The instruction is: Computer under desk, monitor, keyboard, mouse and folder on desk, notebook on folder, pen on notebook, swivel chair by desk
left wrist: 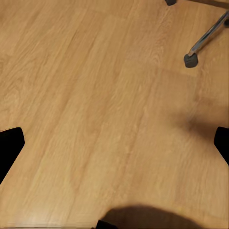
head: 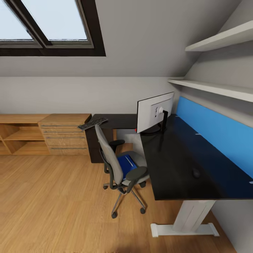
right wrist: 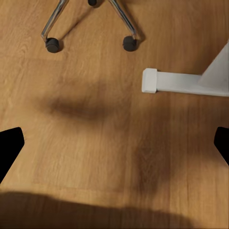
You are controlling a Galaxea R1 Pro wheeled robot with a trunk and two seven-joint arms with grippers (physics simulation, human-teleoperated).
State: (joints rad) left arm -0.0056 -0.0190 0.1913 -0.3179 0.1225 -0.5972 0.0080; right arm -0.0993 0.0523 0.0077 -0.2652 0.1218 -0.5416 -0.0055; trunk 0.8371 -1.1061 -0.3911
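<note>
I see the bright blue flat folder (head: pixel 126 163) lying on the seat of the grey padded swivel chair (head: pixel 116 165), which stands beside the glossy black L-shaped desk (head: pixel 175 165); wide white monitor (head: pixel 155 111) and small black mouse (head: pixel 196 172) sit on the desk, slim silver-grey keyboard (head: pixel 92 123) at its far end. Both jaws stand wide apart over bare oak plank floor (left wrist: pixel 95 105), w/ nothing betw. them & well apart from the folder. L wrist cam catches one chair caster (left wrist: pixel 191 60); R wrist cam, two casters & the desk's white foot (right wrist: pixel 176 82).
</note>
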